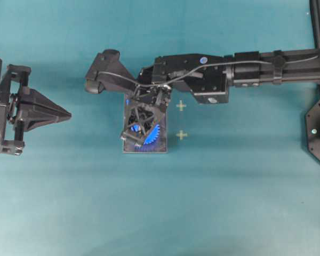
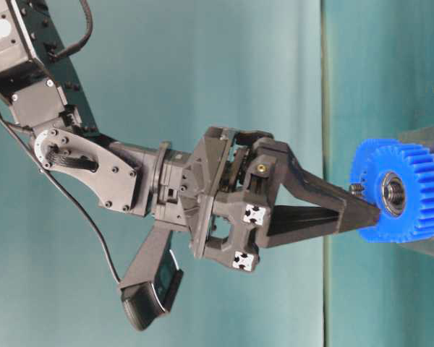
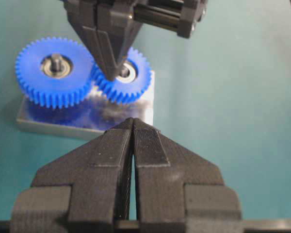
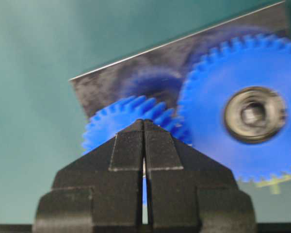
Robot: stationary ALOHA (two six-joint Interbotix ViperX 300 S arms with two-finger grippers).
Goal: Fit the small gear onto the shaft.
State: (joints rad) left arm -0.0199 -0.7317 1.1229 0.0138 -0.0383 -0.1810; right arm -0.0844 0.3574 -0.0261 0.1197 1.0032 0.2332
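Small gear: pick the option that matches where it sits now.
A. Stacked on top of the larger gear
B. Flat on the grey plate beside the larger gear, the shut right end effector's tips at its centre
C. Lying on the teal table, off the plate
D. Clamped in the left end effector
B: in the left wrist view the small gear lies on the plate, teeth meeting the larger gear, the shut right end effector tip-down at its bearing.

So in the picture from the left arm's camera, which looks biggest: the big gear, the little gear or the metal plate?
1. Metal plate, widest, though the gears hide some.
2. Big gear.
3. Little gear, partly hidden by the other arm's closed gripper.
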